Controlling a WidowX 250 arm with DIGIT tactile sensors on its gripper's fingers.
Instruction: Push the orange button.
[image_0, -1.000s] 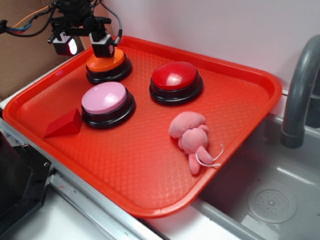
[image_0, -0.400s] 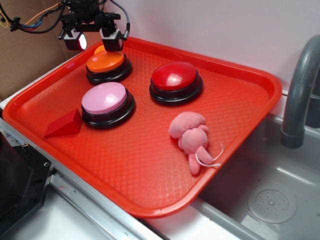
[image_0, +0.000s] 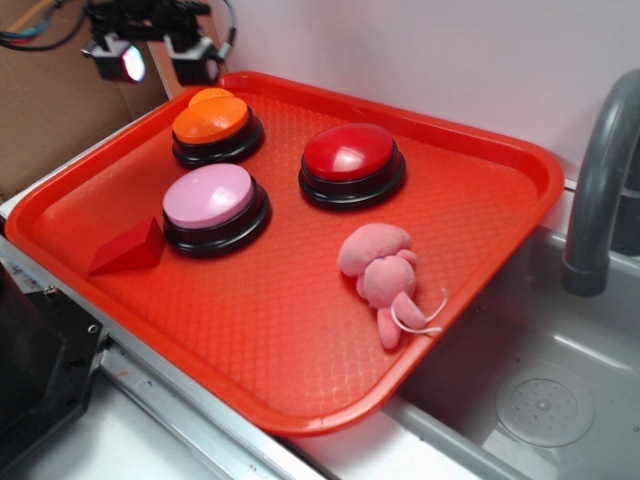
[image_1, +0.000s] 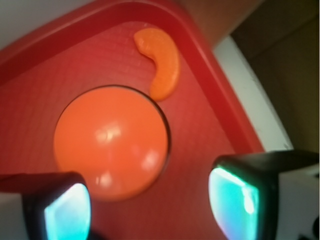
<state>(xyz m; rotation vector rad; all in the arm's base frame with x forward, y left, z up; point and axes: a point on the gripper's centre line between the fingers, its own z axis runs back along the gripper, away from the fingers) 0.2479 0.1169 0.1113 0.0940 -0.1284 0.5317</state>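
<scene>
The orange button (image_0: 211, 120) (image_1: 111, 142), a glossy orange dome on a black round base, sits in the tray's far left corner. My gripper (image_0: 158, 60) (image_1: 150, 205) hangs in the air above and behind it, past the tray's back rim, clear of the dome. Its fingers stand apart with nothing between them, so it is open. In the wrist view the dome lies below, between and ahead of the two fingertips. A small orange crescent-shaped piece (image_1: 161, 61) (image_0: 210, 96) lies on the tray just behind the button.
On the red tray (image_0: 300, 330) also stand a pink-domed button (image_0: 210, 197) and a red-domed button (image_0: 349, 153). A red wedge (image_0: 128, 247) lies at the left, a pink plush toy (image_0: 384, 267) at the right. A grey faucet (image_0: 600, 180) and sink are right of the tray.
My gripper was down on the orange button's dome a second ago. It has since risen and drawn back to the left, off the button.
</scene>
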